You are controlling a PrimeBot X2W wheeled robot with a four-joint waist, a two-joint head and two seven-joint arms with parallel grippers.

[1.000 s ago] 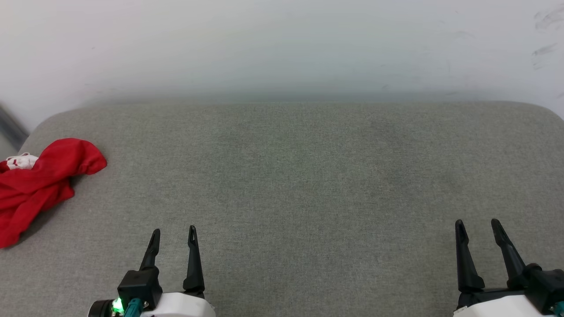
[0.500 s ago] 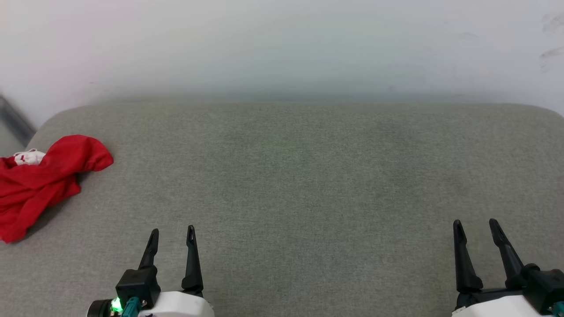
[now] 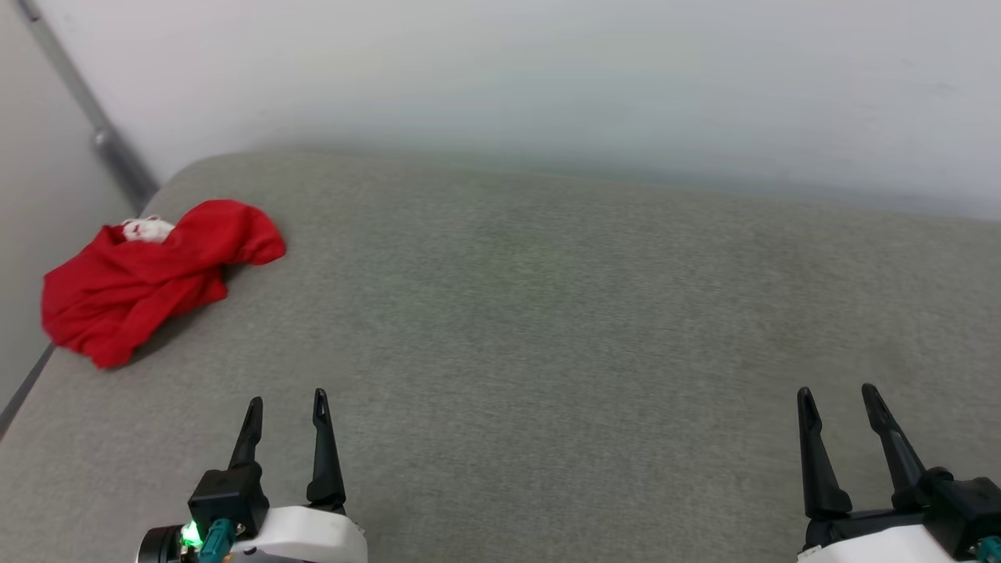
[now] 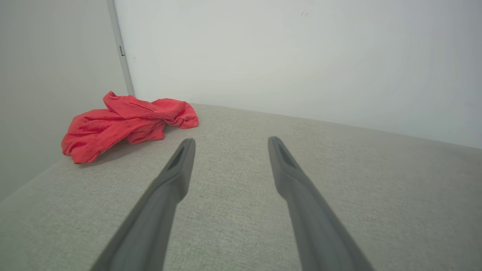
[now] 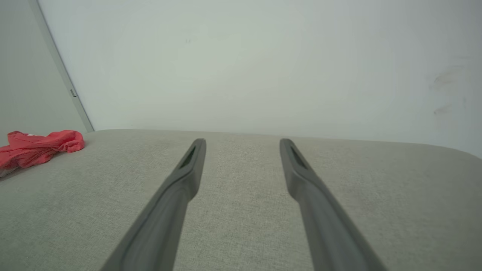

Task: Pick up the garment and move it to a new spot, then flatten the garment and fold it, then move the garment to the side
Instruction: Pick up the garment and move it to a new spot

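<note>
The garment (image 3: 148, 277) lies crumpled in a red heap with a bit of white showing, at the far left corner of the grey padded surface (image 3: 547, 313). It also appears in the left wrist view as the garment (image 4: 124, 122) ahead and to the left of the fingers, and far left in the right wrist view as the garment (image 5: 37, 147). My left gripper (image 3: 286, 403) hovers open near the front edge, well apart from the cloth, with nothing between its fingers (image 4: 177, 177). My right gripper (image 3: 837, 391) is open and empty at the lower right.
A pale wall (image 3: 547, 70) rises behind the grey surface. A second wall with a thin metal strip (image 3: 94, 125) closes the left corner, right beside the garment. The surface's left edge (image 3: 23, 383) drops off near the heap.
The head camera has turned left, so the whole picture shifted right and the left wall came into view. The garment lies as before and both grippers stay open.
</note>
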